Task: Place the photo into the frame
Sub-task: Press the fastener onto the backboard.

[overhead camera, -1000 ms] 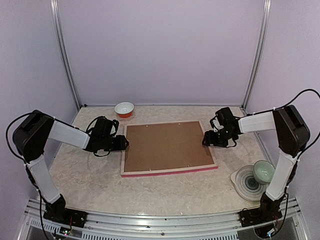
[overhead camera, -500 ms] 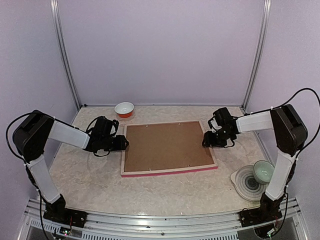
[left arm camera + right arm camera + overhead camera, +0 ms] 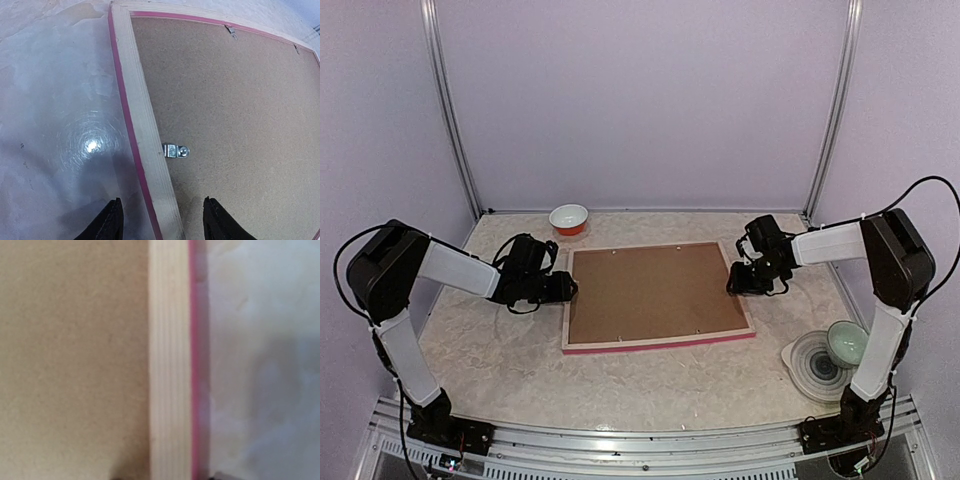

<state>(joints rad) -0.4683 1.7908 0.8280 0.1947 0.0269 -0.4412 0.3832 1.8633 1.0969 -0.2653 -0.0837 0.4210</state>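
Note:
The frame lies face down on the table, its pale wooden back up and a pink edge along the front. A brown backing board fills it, held by small metal clips. The photo is hidden. My left gripper is at the frame's left rail. It is open, one finger over the table and the other over the board, neither touching the rail. My right gripper hangs low over the right rail. Its tips barely show, open astride the rail.
A red bowl with a white inside stands behind the frame's far left corner. At the front right, a pale green bowl rests on a ringed plate. Walls close in on both sides and the back.
My right gripper's jaws have narrowed. The left arm and the frame have not moved.

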